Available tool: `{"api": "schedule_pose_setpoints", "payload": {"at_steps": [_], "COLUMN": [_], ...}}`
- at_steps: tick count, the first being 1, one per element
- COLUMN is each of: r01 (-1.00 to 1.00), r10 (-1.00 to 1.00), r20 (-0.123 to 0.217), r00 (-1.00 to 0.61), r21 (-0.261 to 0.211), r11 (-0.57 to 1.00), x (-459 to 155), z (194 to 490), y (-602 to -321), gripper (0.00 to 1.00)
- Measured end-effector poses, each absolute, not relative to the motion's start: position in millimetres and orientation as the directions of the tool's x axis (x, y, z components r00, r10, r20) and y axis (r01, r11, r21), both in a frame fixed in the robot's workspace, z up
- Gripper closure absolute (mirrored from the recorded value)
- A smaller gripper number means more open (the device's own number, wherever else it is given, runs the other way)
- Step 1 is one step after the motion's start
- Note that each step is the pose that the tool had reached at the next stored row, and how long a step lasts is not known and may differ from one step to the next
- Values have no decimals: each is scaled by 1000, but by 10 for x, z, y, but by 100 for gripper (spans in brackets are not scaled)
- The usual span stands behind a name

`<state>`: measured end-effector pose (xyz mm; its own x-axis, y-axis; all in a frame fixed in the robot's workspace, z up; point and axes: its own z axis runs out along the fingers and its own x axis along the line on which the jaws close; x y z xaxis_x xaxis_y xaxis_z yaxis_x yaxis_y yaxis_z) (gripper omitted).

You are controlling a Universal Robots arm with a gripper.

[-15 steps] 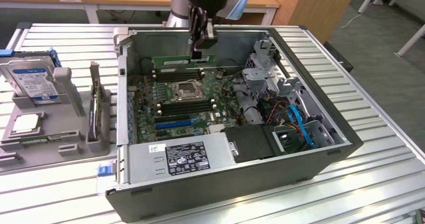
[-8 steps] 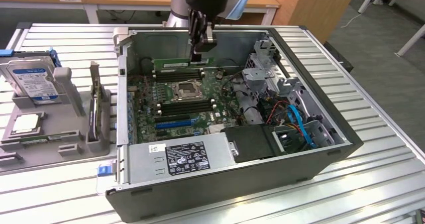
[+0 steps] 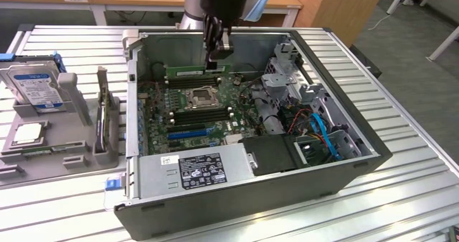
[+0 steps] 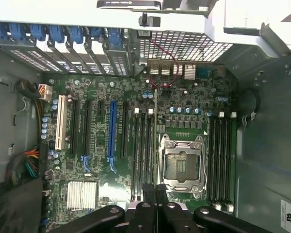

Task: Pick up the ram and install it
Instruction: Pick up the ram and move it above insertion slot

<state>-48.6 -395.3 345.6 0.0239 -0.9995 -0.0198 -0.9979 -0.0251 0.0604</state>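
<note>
The ram (image 3: pixel 183 70) is a long green stick held level inside the open computer case (image 3: pixel 344 161), over the far part of the motherboard (image 3: pixel 186 110). My gripper (image 3: pixel 213 65) reaches down from above and is shut on the stick's upper edge. In the wrist view the ram (image 4: pixel 155 131) shows edge-on as a thin line running out from between my gripper's (image 4: pixel 155 190) fingers. It lies along the black memory slots (image 4: pixel 143 145), next to the empty processor socket (image 4: pixel 182 165). Whether it touches a slot I cannot tell.
A second bank of memory slots (image 4: pixel 220 160) lies beyond the socket. The case walls, drive cage (image 3: pixel 287 75) and blue cables (image 3: pixel 323 134) crowd the exterior view's right. On the grey holder (image 3: pixel 72 102) at the left stand a hard drive (image 3: pixel 36 89) and a silver processor (image 3: pixel 27 133).
</note>
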Motion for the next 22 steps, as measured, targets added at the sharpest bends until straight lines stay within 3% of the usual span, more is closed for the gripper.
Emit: {"api": "schedule_pose_setpoints", "payload": {"at_steps": [22], "r01": [-998], "r10": [-1000], "r20": [-20], "r00": [24], "r21": [60], "r11": [-25], "x": [-486], "z": [3339], "y": [-3956], "gripper": [89]}}
